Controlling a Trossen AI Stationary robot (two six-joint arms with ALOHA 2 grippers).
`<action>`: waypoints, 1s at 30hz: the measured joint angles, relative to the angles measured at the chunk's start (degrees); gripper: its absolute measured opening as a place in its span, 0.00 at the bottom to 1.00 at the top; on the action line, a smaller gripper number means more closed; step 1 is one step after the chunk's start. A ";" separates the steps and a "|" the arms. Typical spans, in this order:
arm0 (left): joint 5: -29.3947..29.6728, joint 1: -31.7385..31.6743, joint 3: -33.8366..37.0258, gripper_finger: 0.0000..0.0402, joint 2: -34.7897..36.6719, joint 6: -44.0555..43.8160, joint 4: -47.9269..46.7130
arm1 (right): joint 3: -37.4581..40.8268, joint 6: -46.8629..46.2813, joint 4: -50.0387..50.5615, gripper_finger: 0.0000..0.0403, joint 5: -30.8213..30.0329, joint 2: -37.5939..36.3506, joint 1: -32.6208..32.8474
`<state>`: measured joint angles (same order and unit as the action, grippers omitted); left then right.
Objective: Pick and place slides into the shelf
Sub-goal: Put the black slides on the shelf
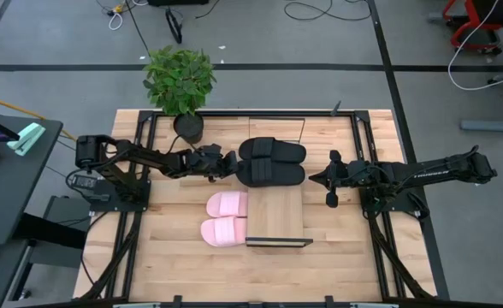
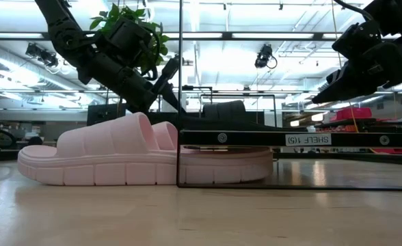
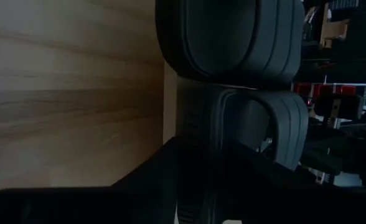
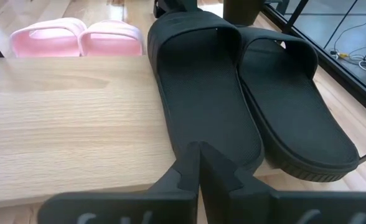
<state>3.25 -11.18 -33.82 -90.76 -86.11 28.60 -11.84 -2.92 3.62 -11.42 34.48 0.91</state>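
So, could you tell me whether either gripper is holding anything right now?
Nothing is clearly held. The right gripper is shut and empty beside the black slides; the left gripper is at their other ends, grip unclear.

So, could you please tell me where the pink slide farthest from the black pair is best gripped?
That pink slide is probably best taken by its broad strap, jaws coming from above: its heel end sits under the shelf, leaving only the strap end exposed.

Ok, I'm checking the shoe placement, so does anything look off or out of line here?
The two light pink slide sandals: they lie on the tabletop with just their ends under the long light-wood shelf board, not on it. The two black slide sandals sit side by side on top, but the far one hangs over the board's back edge. Nothing is damaged.
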 joint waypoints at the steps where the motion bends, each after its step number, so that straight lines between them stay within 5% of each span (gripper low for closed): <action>1: 0.00 0.02 0.00 0.33 0.00 0.06 -0.02 | 0.00 0.00 0.00 0.03 0.02 -0.02 0.02; 30: -2.33 -1.65 0.07 0.57 0.04 10.30 -4.77 | 0.00 -1.99 0.15 0.03 2.04 0.00 0.01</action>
<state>0.91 -12.83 -33.76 -90.72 -75.81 23.83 -11.84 -4.91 3.77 -9.38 34.48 0.92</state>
